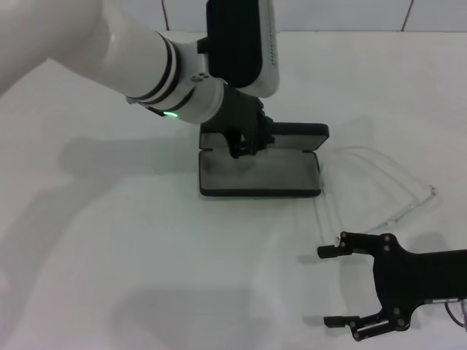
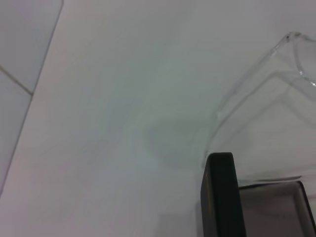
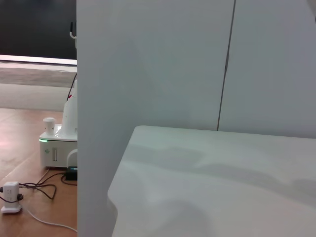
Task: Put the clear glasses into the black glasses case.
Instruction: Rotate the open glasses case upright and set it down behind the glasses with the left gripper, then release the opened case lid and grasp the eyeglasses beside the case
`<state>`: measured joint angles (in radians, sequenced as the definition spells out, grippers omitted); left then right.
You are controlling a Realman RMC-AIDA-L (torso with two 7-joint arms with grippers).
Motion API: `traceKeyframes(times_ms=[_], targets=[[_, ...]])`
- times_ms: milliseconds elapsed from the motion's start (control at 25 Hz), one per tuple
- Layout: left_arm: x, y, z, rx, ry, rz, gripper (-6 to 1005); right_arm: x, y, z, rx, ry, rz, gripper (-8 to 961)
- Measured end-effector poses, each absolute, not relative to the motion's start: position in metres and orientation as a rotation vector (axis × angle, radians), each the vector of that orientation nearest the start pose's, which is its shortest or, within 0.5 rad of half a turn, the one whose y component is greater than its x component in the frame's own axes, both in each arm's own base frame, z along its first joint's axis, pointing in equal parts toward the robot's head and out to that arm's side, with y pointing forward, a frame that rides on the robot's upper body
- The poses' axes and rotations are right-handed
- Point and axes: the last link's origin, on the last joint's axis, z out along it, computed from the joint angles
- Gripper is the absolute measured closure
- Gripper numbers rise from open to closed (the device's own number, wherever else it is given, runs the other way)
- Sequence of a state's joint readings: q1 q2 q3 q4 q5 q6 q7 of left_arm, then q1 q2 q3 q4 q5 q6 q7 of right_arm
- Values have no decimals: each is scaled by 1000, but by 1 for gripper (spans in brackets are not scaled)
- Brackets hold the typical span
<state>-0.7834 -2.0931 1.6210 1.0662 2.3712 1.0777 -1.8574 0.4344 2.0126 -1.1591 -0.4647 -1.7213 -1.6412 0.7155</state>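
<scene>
clear glasses (image 1: 379,186) beside open black glasses case (image 1: 260,175) | left gripper (image 1: 244,142) on case, jaws unclear | right gripper (image 1: 343,286) jaws spread

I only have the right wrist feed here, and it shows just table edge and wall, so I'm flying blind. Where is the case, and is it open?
Observer: The black glasses case lies open on the white table, grey lining up, with the left gripper at its hinged edge.
Operator: And the glasses?
Observer: The clear glasses lie on the table beside the case's right end, outside it.
Operator: Where's my right gripper relative to them?
Observer: The right gripper is nearer the robot than the glasses, jaws open, touching nothing.
</scene>
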Motion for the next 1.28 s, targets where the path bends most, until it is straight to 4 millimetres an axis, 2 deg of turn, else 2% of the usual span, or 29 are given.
traceKeyframes(times_ms=[600,840,880,960,1080,1240,1280], targets=[[-125,386,-81,-2822,185,340,754,274,261,-41,-2962,-172,748,92],[-120,381,-74,-2834,172,307,525,273,261,-41,-2959,-169,751,92],[-119,378,-71,-2838,164,291,525,273,261,-41,-2957,-168,753,92],[-117,372,-65,-2860,138,237,525,273,262,-40,-2953,-166,756,92],[-112,359,-53,-2919,67,58,525,271,264,-38,-2939,-170,772,92],[-120,346,-33,-2928,-36,-291,524,262,279,-23,-2926,-195,746,93],[-129,342,-25,-2901,-71,-410,524,258,285,-17,-2935,-197,713,93]])
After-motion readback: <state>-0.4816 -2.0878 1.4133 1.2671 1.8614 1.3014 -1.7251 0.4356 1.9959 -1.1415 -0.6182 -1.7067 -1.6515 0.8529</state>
